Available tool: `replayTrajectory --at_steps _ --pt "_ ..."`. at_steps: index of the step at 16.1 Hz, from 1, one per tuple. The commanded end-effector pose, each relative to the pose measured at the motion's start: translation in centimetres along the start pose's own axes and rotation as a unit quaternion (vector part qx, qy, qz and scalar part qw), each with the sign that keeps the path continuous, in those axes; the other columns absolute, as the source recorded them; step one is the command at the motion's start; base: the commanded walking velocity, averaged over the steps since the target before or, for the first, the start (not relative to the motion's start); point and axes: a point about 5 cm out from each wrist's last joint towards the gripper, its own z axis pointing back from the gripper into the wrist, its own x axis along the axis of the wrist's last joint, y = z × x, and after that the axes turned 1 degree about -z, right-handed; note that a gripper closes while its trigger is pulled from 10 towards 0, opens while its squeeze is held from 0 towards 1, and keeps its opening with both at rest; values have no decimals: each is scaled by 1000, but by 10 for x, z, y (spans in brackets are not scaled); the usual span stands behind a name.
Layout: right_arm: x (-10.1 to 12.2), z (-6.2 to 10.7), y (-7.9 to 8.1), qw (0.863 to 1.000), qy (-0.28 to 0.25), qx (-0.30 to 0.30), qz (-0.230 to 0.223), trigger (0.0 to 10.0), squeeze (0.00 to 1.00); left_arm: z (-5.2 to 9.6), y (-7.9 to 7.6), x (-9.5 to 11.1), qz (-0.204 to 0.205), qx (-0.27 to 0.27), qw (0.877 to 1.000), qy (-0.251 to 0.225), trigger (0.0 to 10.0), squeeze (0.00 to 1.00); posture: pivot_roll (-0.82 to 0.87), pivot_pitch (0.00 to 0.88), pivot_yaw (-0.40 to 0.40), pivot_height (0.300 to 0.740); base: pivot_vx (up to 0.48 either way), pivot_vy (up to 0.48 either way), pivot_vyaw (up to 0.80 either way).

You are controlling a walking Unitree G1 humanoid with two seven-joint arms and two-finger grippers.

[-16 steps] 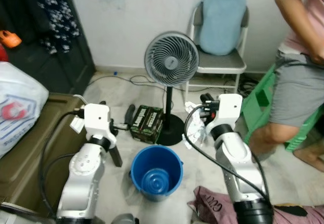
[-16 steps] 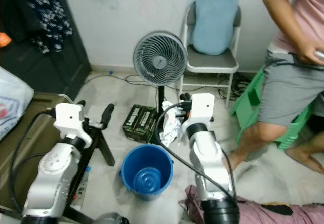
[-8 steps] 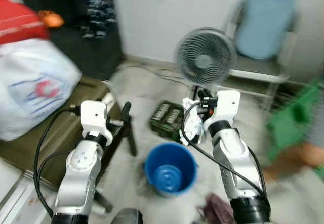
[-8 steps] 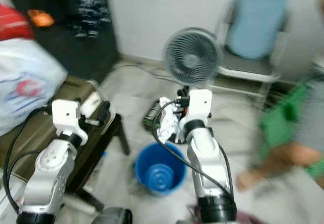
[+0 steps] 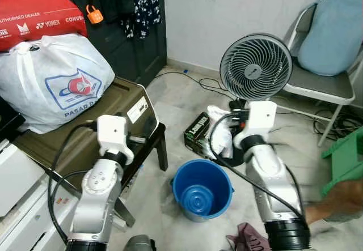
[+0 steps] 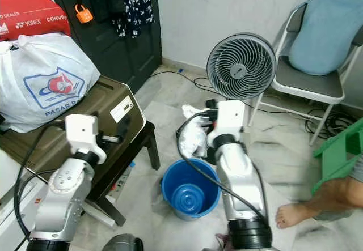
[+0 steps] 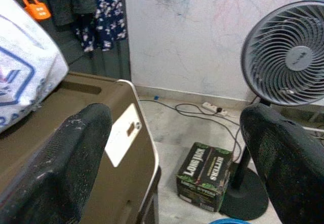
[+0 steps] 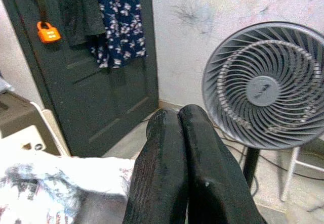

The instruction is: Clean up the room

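Here, my right end effector (image 8: 177, 148) is clenched on crumpled white paper (image 5: 220, 132) above the blue bucket (image 5: 202, 188) on the floor; my left end effector (image 7: 172, 158) is released beside the brown case (image 5: 113, 120).

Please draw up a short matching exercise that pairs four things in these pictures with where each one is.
Things:
1. blue bucket
2. crumpled white paper
3. white plastic bag
4. light blue cushion

Places:
A. on the folding chair
B. on the olive case
C. on the floor between the two arms
D. held in the right gripper

Pairs: 1-C, 2-D, 3-B, 4-A
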Motion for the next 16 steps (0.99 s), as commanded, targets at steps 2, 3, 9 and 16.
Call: replayTrajectory --at_steps 2,3,9,16 --pt "-7 -2 -7 999 20 -33 28 10000 0 3 7 0 -19 5 1000 3 10000 0 24 0 -11 740 0 0 0" --pt "-11 -2 -15 996 34 -64 56 10000 0 6 10 -1 -42 -4 999 4 10000 0 28 0 -11 740 0 0 0" --pt "-31 6 -54 979 102 -163 70 10000 0 48 36 -3 -127 -42 990 39 10000 0 62 0 49 740 0 0 0" --pt "-48 -22 -53 973 147 -169 63 10000 0 87 60 12 -164 -51 982 81 10000 0 189 70 101 740 0 0 0"
